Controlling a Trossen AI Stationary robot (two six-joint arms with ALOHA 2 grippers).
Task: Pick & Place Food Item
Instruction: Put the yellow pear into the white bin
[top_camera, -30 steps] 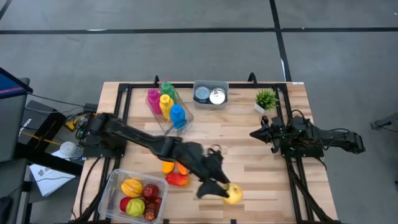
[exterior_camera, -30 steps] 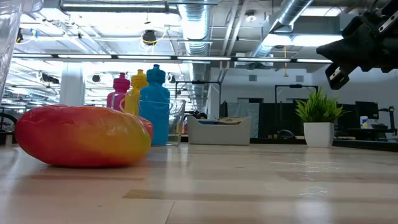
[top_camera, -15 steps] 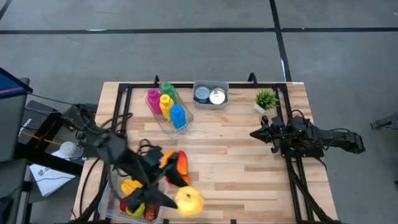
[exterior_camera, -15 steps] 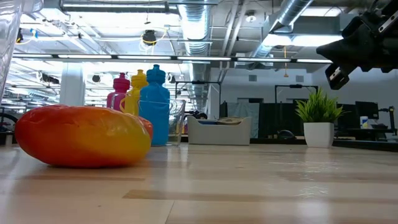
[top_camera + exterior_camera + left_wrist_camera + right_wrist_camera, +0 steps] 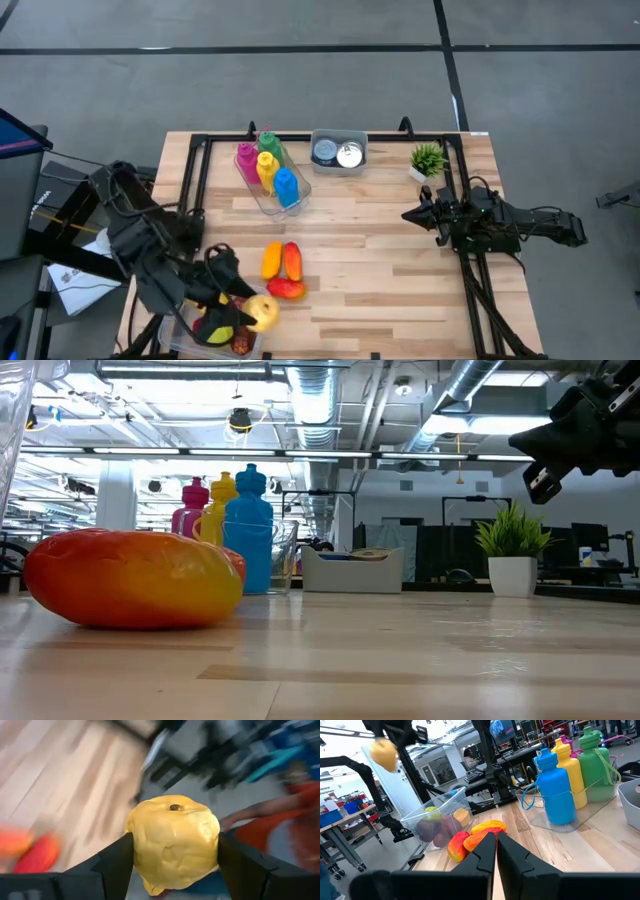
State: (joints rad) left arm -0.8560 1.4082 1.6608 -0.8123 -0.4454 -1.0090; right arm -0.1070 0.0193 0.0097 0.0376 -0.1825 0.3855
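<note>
A yellow apple [image 5: 263, 311] is held between the two fingers of the left gripper [image 5: 247, 313], which are clamped on its sides; in the left wrist view the fruit [image 5: 172, 842] is seen with its stem end up and a dark finger [image 5: 112, 865] pressed against each flank. On the clock face of the high view the apple is found at about seven o'clock, above the right-hand edge of a clear plastic bin [image 5: 172, 312] in which red, yellow and green fruit are piled. Just beside the bin, toward the table's centre, three orange and red fruits [image 5: 283, 270] are laid together on the wooden table [image 5: 400, 260]. At about eleven o'clock a clear tray of coloured bottles [image 5: 268, 169] is set, at twelve o'clock a grey box with cans [image 5: 338, 153], and at one o'clock a small potted plant [image 5: 427, 160]. The right gripper [image 5: 412, 214] is parked at three o'clock, well apart from the fruit, with its fingers [image 5: 482, 857] pressed together on nothing.
</note>
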